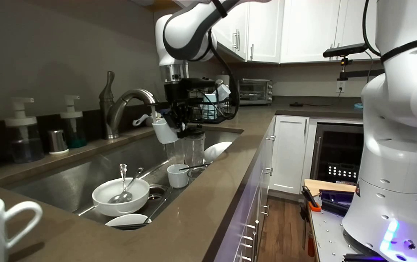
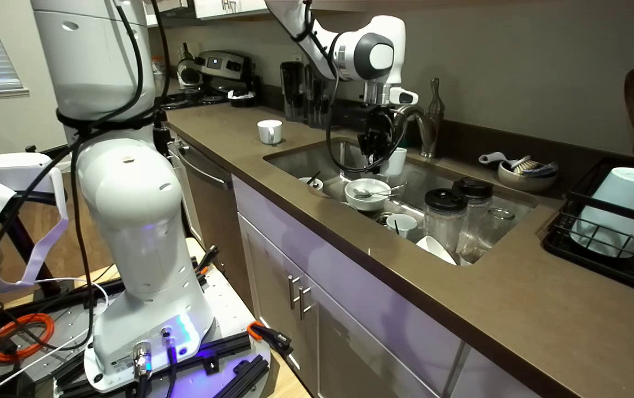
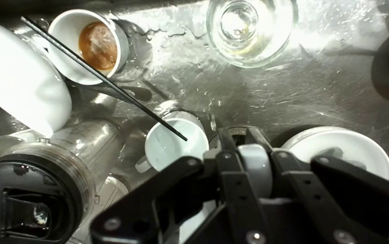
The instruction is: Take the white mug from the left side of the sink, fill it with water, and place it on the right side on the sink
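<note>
The white mug (image 1: 165,131) hangs over the sink (image 1: 59,194), slightly tilted, under the spout of the chrome faucet (image 1: 115,112). A thin stream of water runs from the spout toward the mug's mouth. My gripper (image 1: 181,126) is shut on the mug's loop handle, which shows between the fingers (image 3: 241,140) in the wrist view. In an exterior view the mug (image 2: 394,162) is partly behind the gripper (image 2: 375,152). The mug's inside and water level are hidden. A second white mug (image 2: 270,131) stands on the counter beside the sink.
In the sink are a white bowl (image 1: 121,196) with spoons, small white cups (image 1: 177,176), glasses and tall clear jars (image 2: 445,215) with black lids. Soap dispensers (image 1: 23,134) stand behind the sink. A black dish rack (image 2: 615,237) stands on the counter beside it.
</note>
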### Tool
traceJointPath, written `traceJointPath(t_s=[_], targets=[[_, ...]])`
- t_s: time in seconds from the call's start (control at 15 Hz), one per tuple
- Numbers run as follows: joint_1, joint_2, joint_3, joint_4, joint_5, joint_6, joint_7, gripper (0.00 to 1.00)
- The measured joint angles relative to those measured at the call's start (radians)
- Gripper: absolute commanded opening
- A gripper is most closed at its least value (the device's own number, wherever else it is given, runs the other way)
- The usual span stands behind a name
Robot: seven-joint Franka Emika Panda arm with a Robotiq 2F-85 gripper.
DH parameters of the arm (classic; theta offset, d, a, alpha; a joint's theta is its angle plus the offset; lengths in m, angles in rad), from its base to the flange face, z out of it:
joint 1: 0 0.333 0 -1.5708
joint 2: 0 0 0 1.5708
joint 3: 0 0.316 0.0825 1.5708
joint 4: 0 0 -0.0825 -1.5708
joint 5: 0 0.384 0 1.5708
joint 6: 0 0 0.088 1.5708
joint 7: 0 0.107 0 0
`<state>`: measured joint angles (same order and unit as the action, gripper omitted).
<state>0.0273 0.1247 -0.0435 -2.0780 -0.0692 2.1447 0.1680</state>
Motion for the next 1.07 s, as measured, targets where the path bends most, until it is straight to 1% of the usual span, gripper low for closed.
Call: traceJointPath(t_s=[0.47,0.53,1.07], targets=[[0.000,0.031,0.000,0.042,0.000,0.001,0.000,0.07],[0.000,0.035,0.000,0.046,0.000,0.001,0.000,0.16],[0.000,0.045,0.000,0.045,0.000,0.000,0.000,0.16]])
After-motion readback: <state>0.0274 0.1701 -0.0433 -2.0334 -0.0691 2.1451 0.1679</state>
